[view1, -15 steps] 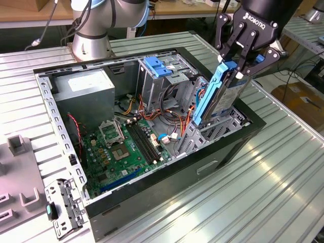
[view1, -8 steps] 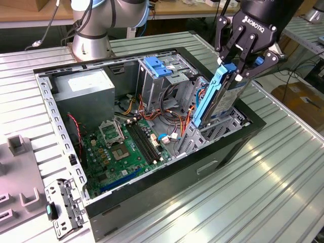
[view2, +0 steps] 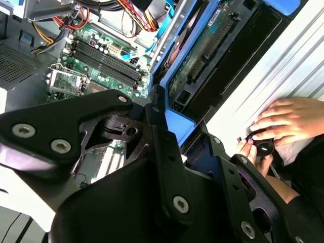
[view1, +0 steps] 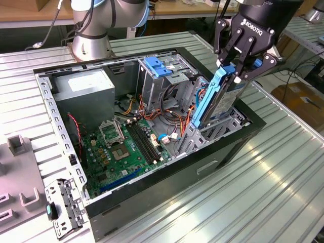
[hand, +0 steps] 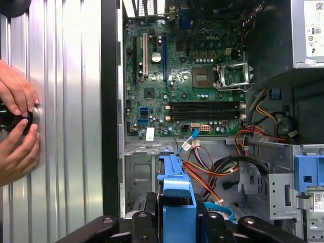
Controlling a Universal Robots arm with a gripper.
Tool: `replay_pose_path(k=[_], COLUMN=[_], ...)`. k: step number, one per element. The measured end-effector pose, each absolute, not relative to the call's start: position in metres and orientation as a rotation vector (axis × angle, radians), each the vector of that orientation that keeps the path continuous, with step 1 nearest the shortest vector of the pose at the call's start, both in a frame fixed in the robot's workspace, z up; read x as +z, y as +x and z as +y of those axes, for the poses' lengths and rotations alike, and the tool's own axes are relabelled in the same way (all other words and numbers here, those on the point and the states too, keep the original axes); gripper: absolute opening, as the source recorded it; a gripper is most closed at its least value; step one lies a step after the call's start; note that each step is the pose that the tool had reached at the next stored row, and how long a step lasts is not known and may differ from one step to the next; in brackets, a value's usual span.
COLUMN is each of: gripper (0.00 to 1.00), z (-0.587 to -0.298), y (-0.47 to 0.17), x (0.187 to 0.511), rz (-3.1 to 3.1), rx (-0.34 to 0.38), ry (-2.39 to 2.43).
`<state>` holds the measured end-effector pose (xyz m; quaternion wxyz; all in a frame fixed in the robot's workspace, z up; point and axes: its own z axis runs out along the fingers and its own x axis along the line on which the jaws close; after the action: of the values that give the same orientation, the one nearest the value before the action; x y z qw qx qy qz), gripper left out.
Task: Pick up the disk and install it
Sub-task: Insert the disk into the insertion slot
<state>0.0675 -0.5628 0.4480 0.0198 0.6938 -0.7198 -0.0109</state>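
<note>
The gripper (view1: 241, 70) carries white lettering across its black body. Its fingers are closed onto the upper end of the disk (view1: 215, 104), one on each side of the blue carrier. The disk hangs edge-up and tilted beneath the fingers. Its lower end sits down inside the metal drive bay (view1: 230, 121) at the corner of the open computer case (view1: 230, 149). In the second wrist view the side of the disk turned towards the camera shows a green circuit board (view2: 202, 55), and a small white label can be made out there.

Beyond the disk, deeper in the case, orange, red and blue cables (hand: 212, 172) run towards the green motherboard (view1: 121, 147). Towards the exterior view's left of the gripper stands a metal cage (view1: 152, 88) with a blue latch (view1: 159, 67) on top. Farther that way is a grey box (view1: 86, 98) bearing a white printed sticker (view1: 83, 82).

The case lies on a ribbed metal table (view1: 283, 172), with the arm's base (view1: 91, 35) behind it. In the first wrist view a person's hands (hand: 17, 126) rest on the table outside the case wall, fingers around a small black round knob (hand: 14, 120).
</note>
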Motion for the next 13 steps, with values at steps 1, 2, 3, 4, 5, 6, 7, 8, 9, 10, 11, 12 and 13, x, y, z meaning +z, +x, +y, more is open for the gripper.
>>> replay_pose_path(k=[1, 2, 3, 4, 5, 6, 7, 8, 9, 10, 11, 12, 13], gripper=[0.37, 0.37, 0.37, 0.37, 0.37, 0.37, 0.37, 0.37, 0.37, 0.37, 0.37, 0.37, 0.37], z=[-0.5628, -0.5628, -0.5628, -0.5628, -0.5629, -0.5629, -0.5629, -0.5629, -0.5630, -0.5630, -0.5630, -0.5630, -0.5630], y=[0.0674, 0.0674, 0.0674, 0.0675, 0.0674, 0.0674, 0.0674, 0.0674, 0.0674, 0.0674, 0.0674, 0.0674, 0.0674], x=[0.4464, 0.4454, 0.4445, 0.4438, 0.4434, 0.4428, 0.4423, 0.4415, 0.4408, 0.4406, 0.4404, 0.4401, 0.4398], rz=[-2.233, -2.233, -2.233, -2.234, -2.234, -2.233, -2.233, -2.234, -2.233, -2.233, -2.233, -2.233, -2.233], rx=[-0.034, -0.034, -0.033, -0.034, -0.034, -0.034, -0.034, -0.034, -0.034, -0.034, -0.034, -0.034, -0.034], ry=[2.152, 2.152, 2.152, 2.153, 2.153, 2.152, 2.152, 2.153, 2.152, 2.152, 2.152, 2.152, 2.152])
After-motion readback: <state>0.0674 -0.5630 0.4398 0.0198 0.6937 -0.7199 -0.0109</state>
